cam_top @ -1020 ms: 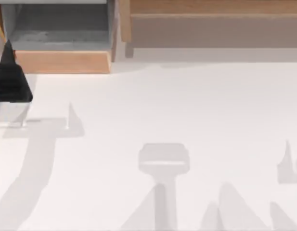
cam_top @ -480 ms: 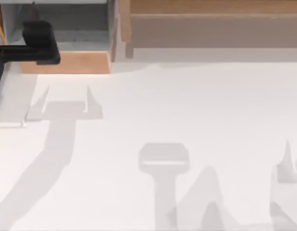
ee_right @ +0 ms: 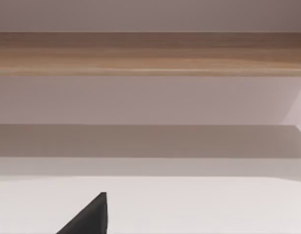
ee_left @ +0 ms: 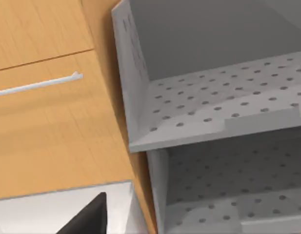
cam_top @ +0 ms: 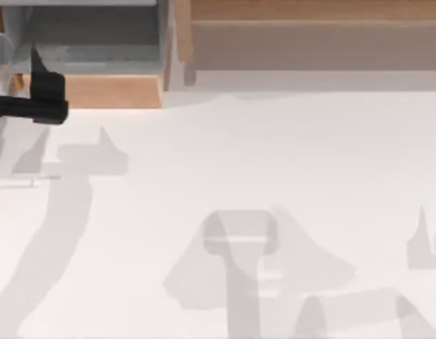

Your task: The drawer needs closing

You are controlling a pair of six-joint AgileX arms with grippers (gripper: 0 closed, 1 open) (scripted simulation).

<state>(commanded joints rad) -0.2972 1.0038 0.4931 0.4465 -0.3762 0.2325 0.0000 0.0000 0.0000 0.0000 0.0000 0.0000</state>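
A grey shelf rack stands at the table's back left, its light-wood base facing the table and its grey inside behind that. My left gripper (cam_top: 37,70) hovers over the left end of that base. One black finger points toward the rack's inside, and its shadow on the table shows two prongs apart, so it is open and holds nothing. In the left wrist view the rack's grey dotted walls and floor (ee_left: 213,107) sit close, with a black fingertip (ee_left: 89,217) at the edge. My right arm is parked, with a piece of its gripper (ee_right: 89,214) in the right wrist view.
A long wooden shelf unit (cam_top: 309,35) runs along the back right and fills the far side of the right wrist view (ee_right: 150,53). The drawer's wooden face with a thin white handle (ee_left: 38,84) lies beside the grey rack. The white table (cam_top: 239,155) carries only arm shadows.
My left gripper rose from the table's left edge to over the grey rack, then drew back down and left to the rack base's left end. Shadows at the front shifted.
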